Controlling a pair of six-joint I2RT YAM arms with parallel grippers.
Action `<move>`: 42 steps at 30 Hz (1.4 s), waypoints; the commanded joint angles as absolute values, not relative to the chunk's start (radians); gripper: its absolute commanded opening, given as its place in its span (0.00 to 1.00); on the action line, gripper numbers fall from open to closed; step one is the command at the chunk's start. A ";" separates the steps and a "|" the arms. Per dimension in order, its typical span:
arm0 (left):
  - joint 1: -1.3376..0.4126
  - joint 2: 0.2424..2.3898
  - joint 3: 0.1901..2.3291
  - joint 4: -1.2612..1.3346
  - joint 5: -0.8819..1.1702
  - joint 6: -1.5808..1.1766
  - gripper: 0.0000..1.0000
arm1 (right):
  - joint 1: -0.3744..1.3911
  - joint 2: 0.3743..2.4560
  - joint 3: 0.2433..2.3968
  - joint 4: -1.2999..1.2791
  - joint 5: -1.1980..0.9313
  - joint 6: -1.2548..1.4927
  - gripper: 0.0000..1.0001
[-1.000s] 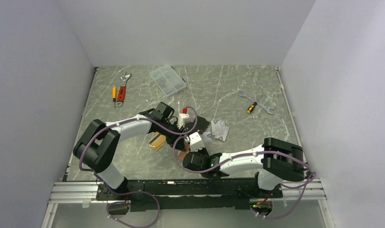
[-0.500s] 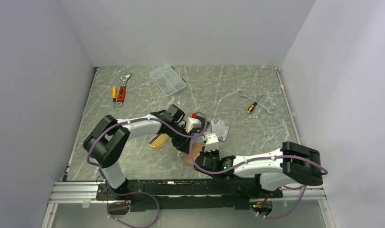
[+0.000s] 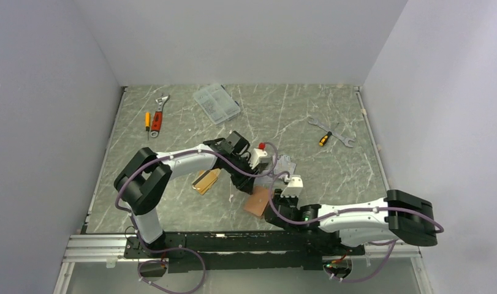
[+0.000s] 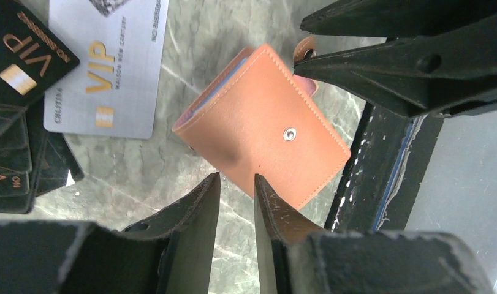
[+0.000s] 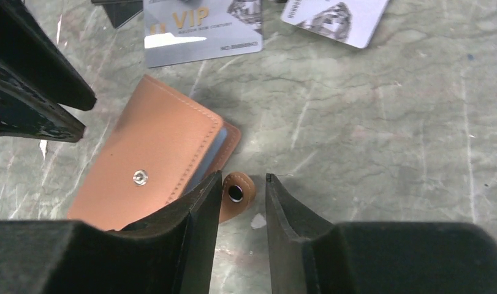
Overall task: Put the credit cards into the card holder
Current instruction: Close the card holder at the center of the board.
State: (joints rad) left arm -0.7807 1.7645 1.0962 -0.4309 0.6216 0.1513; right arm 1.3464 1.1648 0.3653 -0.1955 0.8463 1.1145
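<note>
1. The small salmon-pink leather folding card holder lies folded on the grey marble tabletop.
2. A silver-grey credit card lies flat near the card holder.
3. The left jaws are a little open and empty, right beside the card holder.
4. The right jaws are a little open, with the card holder's round snap tab between them.

A clear plastic compartment box, red-handled adjustable wrench and silver open-ended spanner lie on the grey-green marbled table.
</note>
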 commanded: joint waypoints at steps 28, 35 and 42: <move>-0.863 1.778 1.080 -0.370 0.506 0.076 0.31 | 1.143 0.653 0.319 -0.366 0.576 1.149 0.44; -0.839 1.799 1.095 -0.321 0.466 -0.022 0.30 | 0.906 0.809 0.444 -0.390 0.248 1.023 0.64; -0.759 1.809 1.151 -0.304 0.416 -0.012 0.30 | 0.855 0.977 0.597 -0.474 0.198 0.953 0.67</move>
State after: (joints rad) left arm -0.7963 1.8088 1.1099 -0.3523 0.4980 -0.0055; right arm 0.8879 0.9707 0.5262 -0.4301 0.2733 1.0180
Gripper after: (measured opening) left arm 0.302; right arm 0.666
